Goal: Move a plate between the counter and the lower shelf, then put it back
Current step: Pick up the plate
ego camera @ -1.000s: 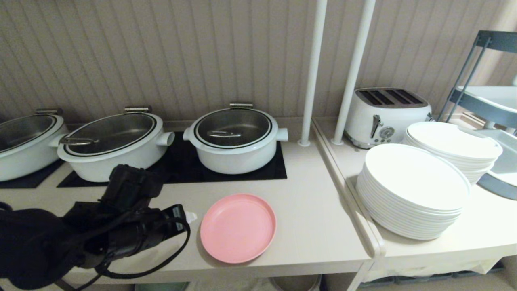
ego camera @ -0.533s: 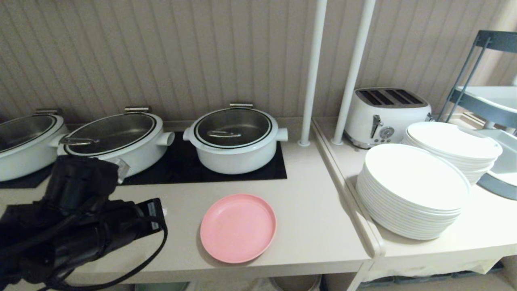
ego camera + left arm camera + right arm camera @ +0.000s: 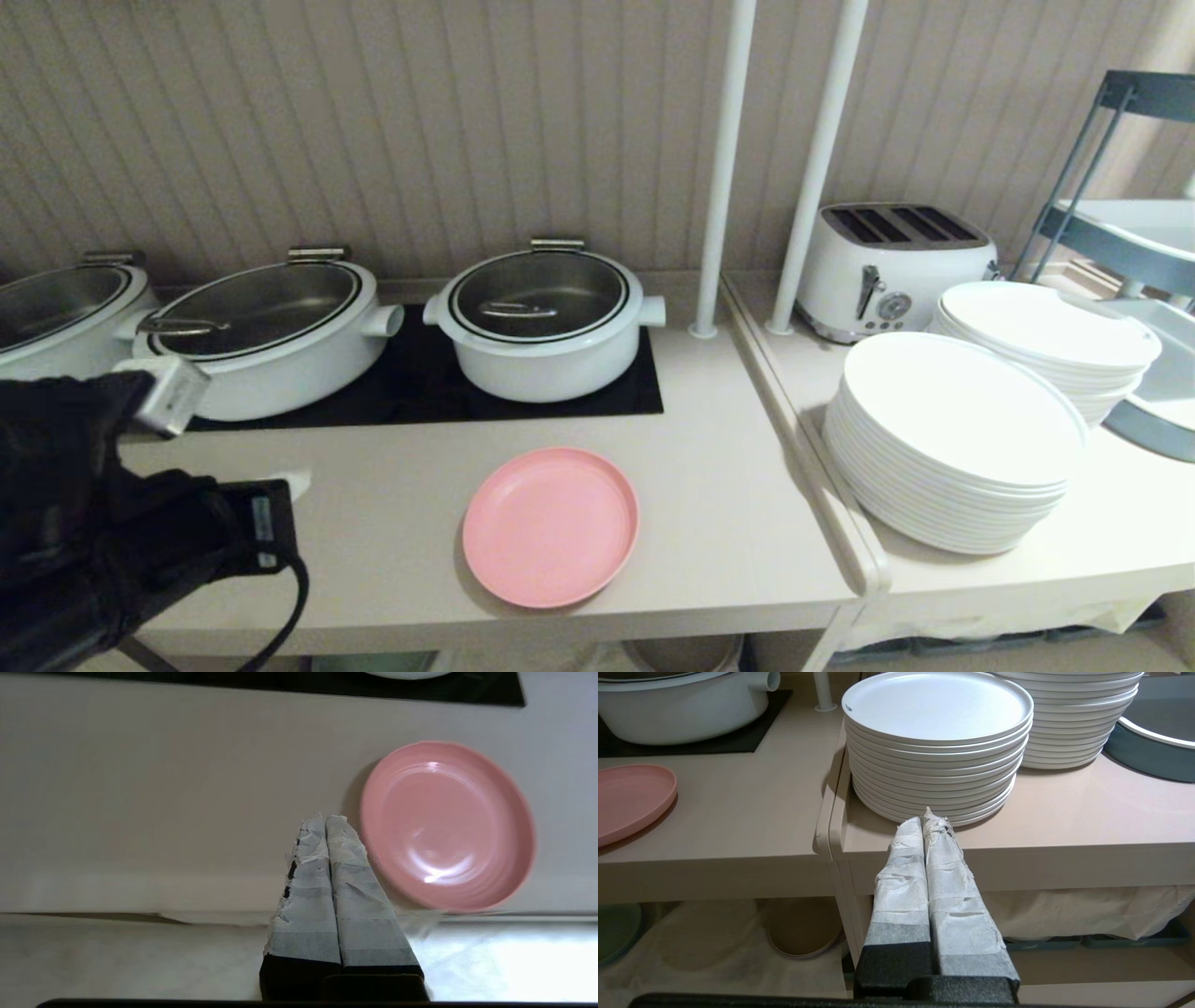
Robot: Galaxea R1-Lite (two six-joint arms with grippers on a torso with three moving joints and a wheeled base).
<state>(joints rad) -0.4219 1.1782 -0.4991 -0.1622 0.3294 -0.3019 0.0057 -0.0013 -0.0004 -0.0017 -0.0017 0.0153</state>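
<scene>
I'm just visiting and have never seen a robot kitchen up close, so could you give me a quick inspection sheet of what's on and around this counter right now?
Surface: the counter is beige with a black inset panel.
Job's things: the pink plate lies flat near the counter's front edge; the lower shelf is cloth-draped and holds a beige-grey plate.
Clutter: three white pots, a toaster, two white plate stacks.
Grippers: left gripper shut, empty, beside the plate; right gripper shut, empty, in front of the plate stacks.
Cables: a black cable loops under the left arm.
Surroundings: ribbed wall, two white poles.
</scene>
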